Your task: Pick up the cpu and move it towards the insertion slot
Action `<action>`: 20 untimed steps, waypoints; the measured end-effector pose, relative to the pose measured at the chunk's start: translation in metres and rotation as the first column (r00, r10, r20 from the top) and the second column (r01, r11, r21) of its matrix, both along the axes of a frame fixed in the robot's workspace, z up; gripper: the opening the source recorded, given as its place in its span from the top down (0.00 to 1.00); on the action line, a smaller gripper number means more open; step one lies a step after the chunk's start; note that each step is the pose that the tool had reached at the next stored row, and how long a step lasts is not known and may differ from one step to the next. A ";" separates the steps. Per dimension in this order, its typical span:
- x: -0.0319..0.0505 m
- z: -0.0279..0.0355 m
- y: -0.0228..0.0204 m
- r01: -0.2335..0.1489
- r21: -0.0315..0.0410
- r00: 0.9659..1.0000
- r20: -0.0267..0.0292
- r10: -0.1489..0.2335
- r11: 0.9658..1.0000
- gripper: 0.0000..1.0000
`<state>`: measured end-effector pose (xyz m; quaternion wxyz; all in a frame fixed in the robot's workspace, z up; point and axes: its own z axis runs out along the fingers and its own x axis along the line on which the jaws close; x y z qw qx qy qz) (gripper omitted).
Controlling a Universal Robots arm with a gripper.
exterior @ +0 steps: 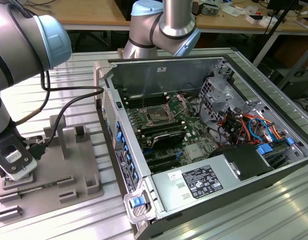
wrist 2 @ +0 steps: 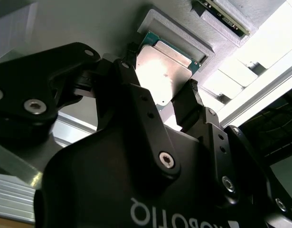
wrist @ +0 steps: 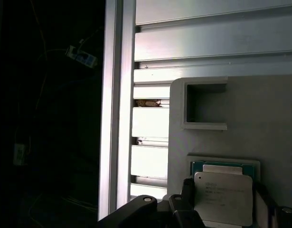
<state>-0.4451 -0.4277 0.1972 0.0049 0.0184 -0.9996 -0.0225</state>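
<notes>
Hovering low over the grey fixture plate (exterior: 81, 165) at the exterior view's left, the hand (wrist 2: 161, 80) is straddling the cpu (wrist: 223, 195), which is lying in a shallow pocket of that plate. Whether the hand is pinching it, I cannot tell. The insertion slot (exterior: 158, 116) is sitting well apart, inside the open computer case (exterior: 194, 65) on the desk (exterior: 78, 65).
</notes>
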 end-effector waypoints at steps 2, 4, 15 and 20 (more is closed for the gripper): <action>0.0000 0.0010 0.0000 0.000 0.000 1.000 0.000 0.000 1.000 0.45; 0.0000 0.0042 0.0000 0.000 0.000 1.000 0.000 0.000 1.000 0.45; 0.0000 0.0124 0.0000 0.000 0.000 1.000 0.000 0.000 1.000 0.45; 0.0000 0.0170 0.0000 0.000 0.000 1.000 0.000 0.000 1.000 0.45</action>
